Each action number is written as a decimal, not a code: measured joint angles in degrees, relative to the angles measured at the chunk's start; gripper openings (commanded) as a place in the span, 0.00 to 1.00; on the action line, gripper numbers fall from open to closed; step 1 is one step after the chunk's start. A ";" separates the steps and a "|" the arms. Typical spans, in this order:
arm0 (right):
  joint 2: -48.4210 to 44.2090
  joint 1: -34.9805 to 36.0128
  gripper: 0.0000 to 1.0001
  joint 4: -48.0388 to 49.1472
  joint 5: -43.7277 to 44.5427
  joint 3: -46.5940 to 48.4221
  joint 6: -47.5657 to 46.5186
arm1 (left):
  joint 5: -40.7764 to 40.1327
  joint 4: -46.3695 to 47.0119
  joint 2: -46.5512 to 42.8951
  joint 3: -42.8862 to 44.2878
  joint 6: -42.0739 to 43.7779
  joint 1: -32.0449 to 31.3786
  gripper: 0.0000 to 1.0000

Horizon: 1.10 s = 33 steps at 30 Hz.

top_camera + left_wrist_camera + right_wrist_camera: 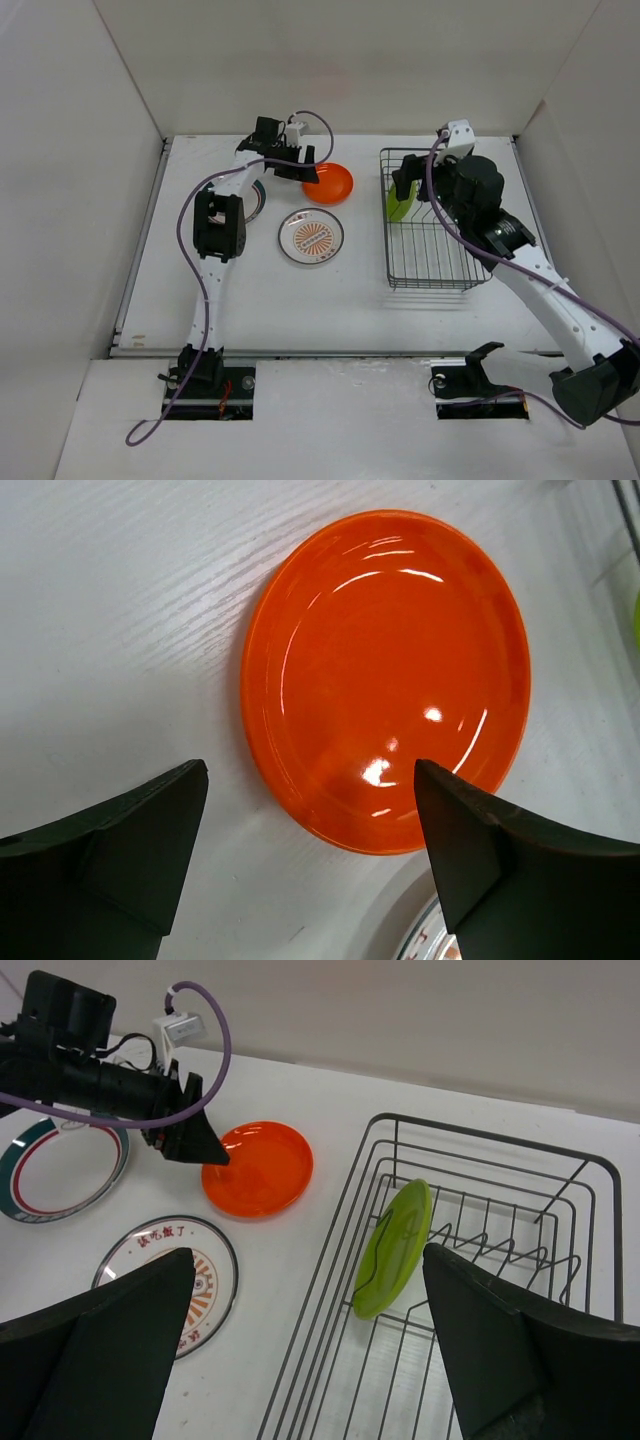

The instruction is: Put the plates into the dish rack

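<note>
The orange plate [328,183] [385,675] lies flat on the table. My left gripper [300,170] [310,772] is open and low at its left rim, one finger over the plate, the other over bare table, gripping nothing. The lime green plate [400,205] [395,1250] stands tilted on edge at the left end of the dish rack [432,270] [560,1160]. My right gripper [405,188] [308,1253] hovers open and empty above that end. The sunburst plate [311,236] [170,1280] lies flat. The teal-and-red ringed plate [260,198] [60,1165] is partly hidden under the left arm.
White walls enclose the table on the left, back and right. The rack stands close to the right wall. The left arm's purple cable [200,200] loops above the table's left half.
</note>
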 measured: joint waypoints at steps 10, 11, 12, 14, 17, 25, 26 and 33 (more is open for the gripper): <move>-1.09 0.66 1.00 -0.35 -0.57 -0.66 2.21 | -4.98 0.87 2.49 3.76 -2.27 -0.94 0.57; -1.46 0.83 1.00 -0.37 -0.59 -0.72 2.40 | -5.70 0.85 2.86 4.15 -2.38 -1.11 0.50; -1.86 1.05 1.00 -0.50 -0.61 -0.74 2.58 | -6.32 0.85 3.15 4.46 -2.58 -1.31 0.50; -2.64 1.20 1.00 -0.59 -0.68 -0.74 2.80 | -7.39 0.68 3.54 4.63 -2.56 -1.81 0.50; -3.50 1.53 1.00 -0.81 -0.70 -0.74 3.19 | -8.70 0.48 3.82 4.79 -2.58 -2.64 0.50; -5.03 1.88 1.00 -1.97 -0.76 -0.74 3.34 | -11.72 0.02 4.04 5.33 -2.49 -3.93 0.31; -5.33 1.88 1.00 -2.14 -0.76 -0.74 3.39 | -12.04 -0.07 4.04 5.33 -2.47 -4.11 0.28; -7.32 1.88 1.00 -2.75 -0.76 -0.74 3.43 | -12.61 0.07 4.07 5.99 -4.02 -4.15 0.00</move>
